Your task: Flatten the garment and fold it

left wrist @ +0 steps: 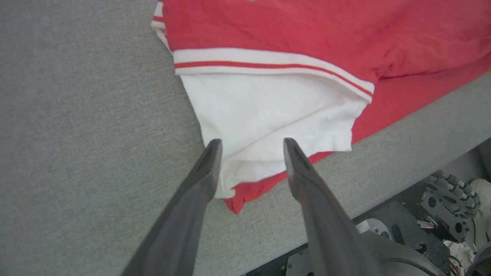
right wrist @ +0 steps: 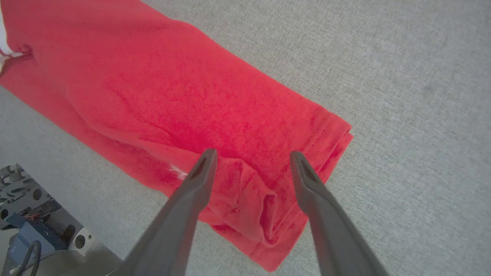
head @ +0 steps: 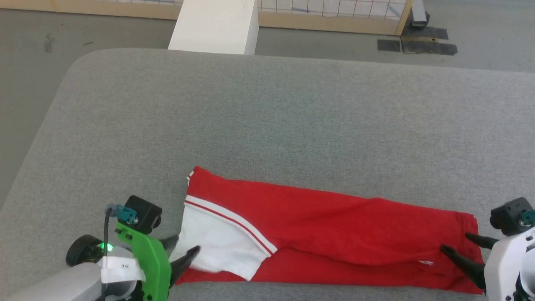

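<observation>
Though garment (head: 334, 225) looks smooth overhead, hem (right wrist: 333, 145) puckers (right wrist view).

Before me spreads a wide worktop (head: 267, 117) covered in grey woven cloth, its far left corner rounded. Beyond it I see a dull grey floor (head: 62, 33). A white block (head: 215, 25) stands just past the worktop's far edge. Behind that runs a low barrier (head: 334, 19) of pale wood framing a wire grid. Dark flat patches (head: 418, 45) lie on the floor near its post at the far right. The light is soft and even.
</observation>
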{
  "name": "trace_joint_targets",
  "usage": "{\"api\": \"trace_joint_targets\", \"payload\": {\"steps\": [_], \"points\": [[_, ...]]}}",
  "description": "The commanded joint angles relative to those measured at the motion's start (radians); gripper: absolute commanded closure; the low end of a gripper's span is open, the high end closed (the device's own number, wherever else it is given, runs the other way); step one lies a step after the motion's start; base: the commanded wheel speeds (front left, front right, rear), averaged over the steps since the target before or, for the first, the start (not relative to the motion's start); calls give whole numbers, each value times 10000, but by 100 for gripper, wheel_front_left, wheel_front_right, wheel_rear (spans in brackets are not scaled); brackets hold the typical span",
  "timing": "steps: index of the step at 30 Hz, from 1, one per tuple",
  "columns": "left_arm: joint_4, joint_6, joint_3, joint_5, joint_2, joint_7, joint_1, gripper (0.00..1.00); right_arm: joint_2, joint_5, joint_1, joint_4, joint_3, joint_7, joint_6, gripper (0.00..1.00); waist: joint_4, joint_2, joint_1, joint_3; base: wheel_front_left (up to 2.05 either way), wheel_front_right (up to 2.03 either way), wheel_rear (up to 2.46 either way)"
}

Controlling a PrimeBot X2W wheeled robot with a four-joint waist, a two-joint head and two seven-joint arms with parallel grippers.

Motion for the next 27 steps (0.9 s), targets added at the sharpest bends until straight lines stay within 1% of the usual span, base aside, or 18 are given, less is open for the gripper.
{"api": "trace_joint_targets", "payload": {"steps": [1, 4, 6, 9, 10, 12, 14, 16, 17, 19, 20, 22, 25, 26, 27], "points": [[80, 20, 109, 64, -153, -202, 155, 0, 74, 141, -177, -33, -68, 34, -13, 0, -10, 0, 1, -142, 0, 0, 0], [135, 112, 352, -77, -312, -613, 196, 0, 196, 476, -166, -157, -352, 203, -13, 0, -19, 0, 1, -375, 0, 0, 0], [134, 254, 605, -211, -425, -1030, 258, 0, 323, 647, -118, -281, -654, 343, -13, 0, -19, 0, 1, -565, 0, 0, 0], [120, 710, 1238, -664, -712, -1991, 512, 0, 745, 865, 74, -440, -1361, 564, -13, 0, 3, 0, 1, -818, 0, 0, 0], [153, 952, 1530, -855, -836, -2426, 639, 0, 951, 883, 164, -487, -1659, 636, -13, 0, 22, 0, 1, -882, 0, 0, 0], [199, 1282, 1998, -1031, -1078, -3250, 832, 0, 1339, 795, 336, -580, -2162, 764, -13, 0, 66, 0, 1, -948, 0, 0, 0], [335, 1596, 2419, -1022, -1312, -4074, 999, 0, 1779, 609, 502, -695, -2590, 866, -13, 0, 108, 0, 1, -963, 0, 0, 0], [481, 1928, 2822, -768, -1562, -4526, 1132, 0, 2246, 358, 671, -793, -2938, 982, -13, 0, 151, 0, 1, -950, 0, 0, 0], [541, 2107, 3043, -578, -1695, -4634, 1193, 0, 2428, 226, 748, -846, -3040, 1038, -13, 0, 170, 0, 1, -941, 0, 0, 0], [661, 2434, 3571, 174, -2015, -4734, 1336, 0, 2881, -43, 912, -933, -3279, 1184, -13, 0, 205, 0, 1, -898, 0, 0, 0], [690, 2589, 4019, 836, -2252, -4743, 1431, 0, 3117, -188, 995, -973, -3393, 1287, -13, 0, 223, 0, 1, -872, 0, 0, 0], [693, 2719, 4799, 2009, -2729, -4748, 1778, 0, 3478, -461, 1108, -1038, -3564, 1483, -13, 0, 236, 0, 1, -816, 0, 0, 0], [672, 2667, 5815, 3725, -3395, -4751, 2399, 0, 3896, -922, 1262, -1089, -3750, 1857, -13, 0, 228, 0, 1, -732, 0, 0, 0], [651, 2583, 6108, 4431, -3593, -4751, 2596, 0, 4041, -1103, 1314, -1087, -3825, 2036, -13, 0, 214, 0, 1, -698, 0, 0, 0], [630, 2478, 6309, 4891, -3788, -4752, 2772, 0, 4156, -1258, 1349, -1062, -3910, 2194, -13, 0, 201, 0, 1, -674, 0, 0, 0]]}}
